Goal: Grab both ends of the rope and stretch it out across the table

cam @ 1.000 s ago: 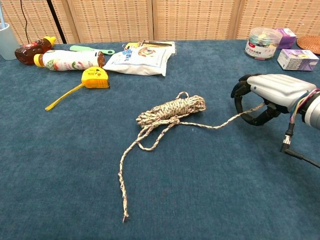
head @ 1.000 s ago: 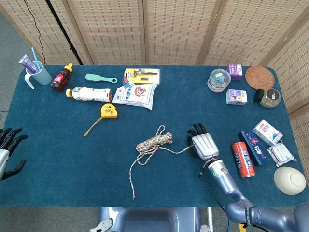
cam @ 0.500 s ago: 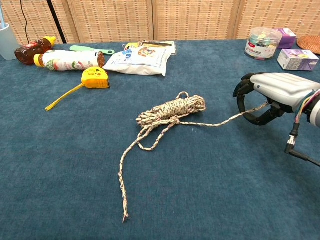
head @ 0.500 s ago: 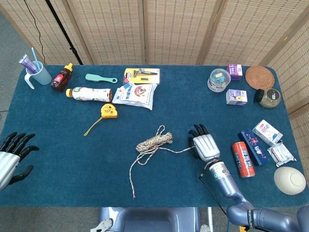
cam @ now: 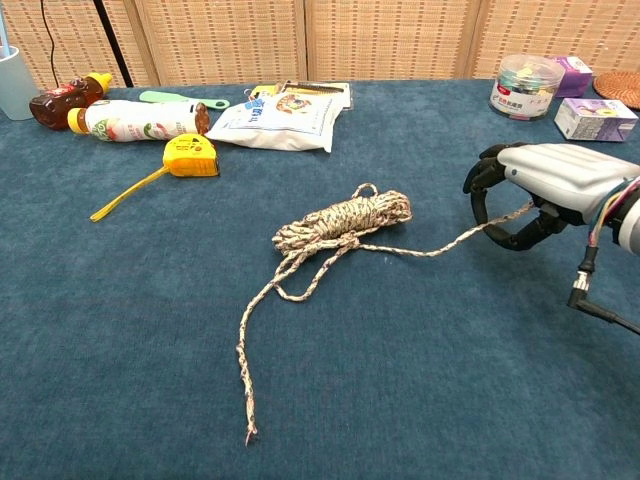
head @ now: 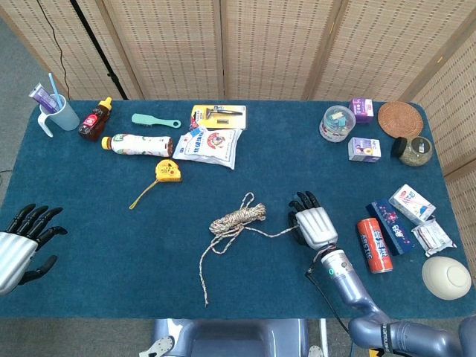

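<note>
1. Now: rope [head: 236, 218] bundle lies mid-table; 1 end runs right into right hand [head: 313, 224], fingers curled round it, strand lifted off the cloth.
2. Free end [cam: 247, 436] trails toward near edge, left of the bundle.
3. Left hand [head: 21, 245], fingers spread, grasping nothing, at far-left edge, well apart from that end but the nearer free hand.

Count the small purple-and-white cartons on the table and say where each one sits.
2. One purple carton stands at the far right, between the clear round tub and the woven coaster. The other carton lies just nearer, beside the glass jar. None looks hidden.
</note>
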Action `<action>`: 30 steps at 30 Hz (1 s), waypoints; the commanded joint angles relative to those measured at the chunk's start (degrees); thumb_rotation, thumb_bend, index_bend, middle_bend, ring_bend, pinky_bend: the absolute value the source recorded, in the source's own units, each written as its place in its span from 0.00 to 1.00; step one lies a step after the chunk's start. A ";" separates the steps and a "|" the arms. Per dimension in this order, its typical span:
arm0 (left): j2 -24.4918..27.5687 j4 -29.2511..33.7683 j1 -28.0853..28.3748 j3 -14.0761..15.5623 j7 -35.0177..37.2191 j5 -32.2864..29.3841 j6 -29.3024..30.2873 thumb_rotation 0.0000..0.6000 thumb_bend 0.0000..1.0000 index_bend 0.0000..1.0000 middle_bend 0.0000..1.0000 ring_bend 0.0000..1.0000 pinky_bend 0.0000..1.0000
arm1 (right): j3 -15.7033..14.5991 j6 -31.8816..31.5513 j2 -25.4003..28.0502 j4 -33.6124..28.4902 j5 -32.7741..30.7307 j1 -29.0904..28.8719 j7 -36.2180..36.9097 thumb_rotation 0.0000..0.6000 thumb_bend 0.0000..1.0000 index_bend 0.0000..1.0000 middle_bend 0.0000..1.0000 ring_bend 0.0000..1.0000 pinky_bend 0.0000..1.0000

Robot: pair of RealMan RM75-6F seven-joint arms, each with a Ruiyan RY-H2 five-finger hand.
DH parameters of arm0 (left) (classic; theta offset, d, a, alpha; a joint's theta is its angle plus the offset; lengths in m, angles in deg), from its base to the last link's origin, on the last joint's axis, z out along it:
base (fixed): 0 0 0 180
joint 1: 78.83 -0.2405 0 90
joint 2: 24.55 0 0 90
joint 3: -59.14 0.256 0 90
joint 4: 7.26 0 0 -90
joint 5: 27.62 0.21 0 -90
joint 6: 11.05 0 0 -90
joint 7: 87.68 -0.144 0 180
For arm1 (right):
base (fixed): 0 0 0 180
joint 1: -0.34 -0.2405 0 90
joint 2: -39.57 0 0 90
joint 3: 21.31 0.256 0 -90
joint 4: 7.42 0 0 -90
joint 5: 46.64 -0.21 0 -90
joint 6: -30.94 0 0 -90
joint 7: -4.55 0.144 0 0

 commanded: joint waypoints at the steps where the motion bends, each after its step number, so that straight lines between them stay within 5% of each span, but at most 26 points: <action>1: -0.36 -0.18 0.91 0.10 0.01 1.29 -0.69 1.00 0.31 0.33 0.11 0.07 0.00 | -0.01 0.03 -0.09 0.00 -0.12 -0.02 -0.10 1.00 0.53 0.58 0.24 0.04 0.00; 30: -10.98 -2.93 14.50 -0.35 -1.22 12.29 -9.83 1.00 0.32 0.37 0.13 0.07 0.00 | 0.22 -0.81 -0.40 -0.87 -0.84 -0.03 -1.32 1.00 0.53 0.58 0.25 0.04 0.00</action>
